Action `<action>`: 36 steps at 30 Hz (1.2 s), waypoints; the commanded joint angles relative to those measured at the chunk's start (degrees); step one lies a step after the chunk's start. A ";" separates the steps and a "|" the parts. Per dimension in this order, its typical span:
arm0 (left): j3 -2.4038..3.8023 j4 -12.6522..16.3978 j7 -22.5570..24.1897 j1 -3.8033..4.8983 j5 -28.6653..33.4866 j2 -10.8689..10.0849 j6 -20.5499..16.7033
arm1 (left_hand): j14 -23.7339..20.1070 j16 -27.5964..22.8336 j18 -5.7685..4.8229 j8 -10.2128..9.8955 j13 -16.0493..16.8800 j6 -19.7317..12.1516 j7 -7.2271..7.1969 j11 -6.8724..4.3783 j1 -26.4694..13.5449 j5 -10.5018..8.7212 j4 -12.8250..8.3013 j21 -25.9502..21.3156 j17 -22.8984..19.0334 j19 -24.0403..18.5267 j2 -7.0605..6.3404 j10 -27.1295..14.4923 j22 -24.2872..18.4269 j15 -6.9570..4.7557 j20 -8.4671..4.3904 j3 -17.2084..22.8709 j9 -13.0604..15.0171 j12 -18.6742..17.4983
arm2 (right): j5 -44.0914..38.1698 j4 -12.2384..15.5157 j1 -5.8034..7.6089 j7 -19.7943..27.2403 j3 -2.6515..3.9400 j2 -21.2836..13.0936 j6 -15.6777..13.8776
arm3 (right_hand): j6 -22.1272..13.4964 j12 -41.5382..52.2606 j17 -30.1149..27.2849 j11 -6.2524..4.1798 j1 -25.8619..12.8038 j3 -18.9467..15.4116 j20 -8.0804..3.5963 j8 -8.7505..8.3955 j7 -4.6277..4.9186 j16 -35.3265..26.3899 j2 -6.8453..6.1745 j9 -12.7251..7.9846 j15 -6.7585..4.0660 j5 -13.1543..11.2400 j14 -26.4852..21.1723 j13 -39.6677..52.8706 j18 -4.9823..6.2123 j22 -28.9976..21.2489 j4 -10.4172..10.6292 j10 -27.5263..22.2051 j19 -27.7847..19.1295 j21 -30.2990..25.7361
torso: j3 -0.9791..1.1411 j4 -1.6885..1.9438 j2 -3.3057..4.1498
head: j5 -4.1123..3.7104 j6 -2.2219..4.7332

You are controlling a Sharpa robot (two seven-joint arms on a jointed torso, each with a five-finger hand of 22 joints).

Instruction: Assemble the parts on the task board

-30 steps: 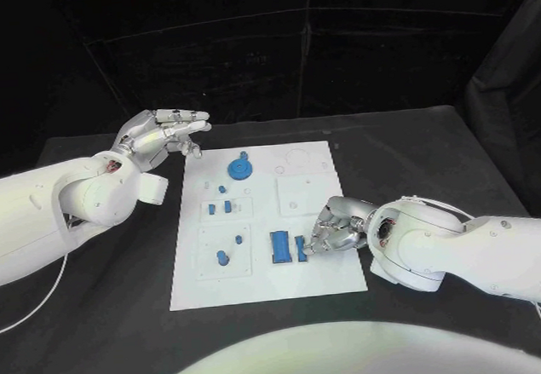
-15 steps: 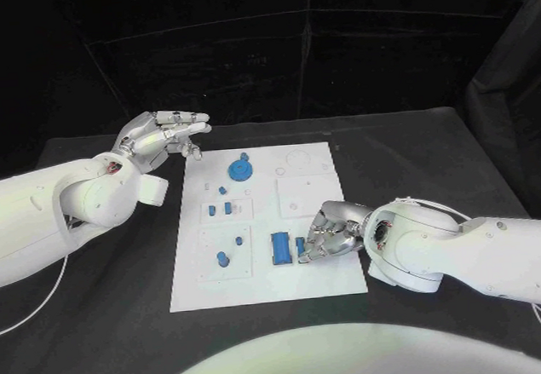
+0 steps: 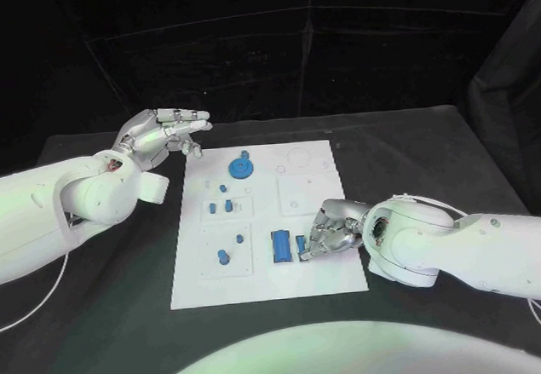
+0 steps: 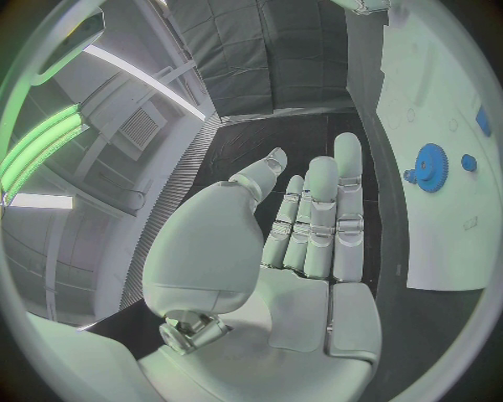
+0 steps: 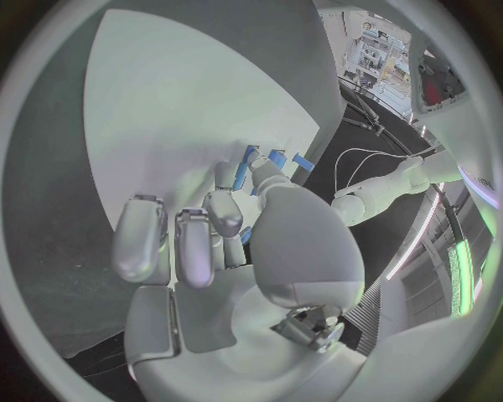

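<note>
Place: a robotics lab or test cell.
Bench (image 3: 441,155): black, matte, bearing a white task board (image 3: 320,279).
Behind the bench: black curtains (image 3: 275,59) hung all round.
Above the bench: strip lights (image 4: 47,146) and a ceiling vent (image 4: 138,127).

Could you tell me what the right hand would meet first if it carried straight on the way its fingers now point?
Probably the small blue part at its fingertips; the right hand points nearly straight down, with the task board just beyond. Whether they already touch is unclear.
</note>
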 commanded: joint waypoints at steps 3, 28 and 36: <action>0.04 0.05 0.11 0.08 0.21 -0.03 0.68 | -0.30 0.31 0.75 0.29 -0.09 -0.18 0.24 -0.10 -0.01 0.12 0.03 -0.36 -0.06 -0.30 0.55 -0.49 -0.08 0.01 0.24 -0.20 -0.07 0.34 | 0.28 0.30 0.04 0.60 0.00 -0.26 -1.77 | 0.24 0.24 2.91 -0.22 -2.16 -2.11 0.05 -0.20 0.01 -0.18 -0.46 0.07 0.21 0.21 3.72 0.14 -0.66 -0.07 0.93 0.02 -0.16 -0.01 | 0.09 -0.08 -0.09 | 0.08 0.11; 0.01 -3.76 2.44 -1.48 9.20 1.93 2.36 | -11.13 -11.61 0.39 0.95 -0.11 -0.44 -0.52 -0.02 -1.76 0.14 3.11 -10.68 -7.46 -9.07 1.94 -1.35 -6.67 1.63 1.84 -9.08 -0.01 2.44 | 59.41 -23.22 7.37 49.67 0.54 3.78 -5.21 | -8.73 -44.21 -42.05 5.09 10.18 -4.54 4.63 -7.41 5.83 -47.61 5.89 -3.39 5.43 1.95 -12.57 -36.04 5.08 -42.81 -0.76 -19.29 -18.78 -36.14 | -0.82 -0.41 -3.23 | -0.58 6.71; 0.05 -8.67 6.44 -3.99 11.71 4.70 0.74 | -18.28 -33.80 -0.55 -0.42 -0.73 -0.23 -0.75 2.18 0.59 0.05 2.66 -24.80 -18.49 -22.86 3.74 -0.02 -16.34 6.01 6.25 -11.77 -0.19 -2.59 | 66.87 -37.86 7.88 58.18 2.08 11.28 -1.36 | -9.35 -58.34 -62.03 9.44 8.15 -0.68 11.58 -11.15 7.09 -74.95 3.91 -11.15 11.30 -0.71 -22.63 -57.63 5.30 -57.95 -3.75 -17.17 -25.44 -60.51 | -0.80 -0.47 -4.16 | -0.61 9.42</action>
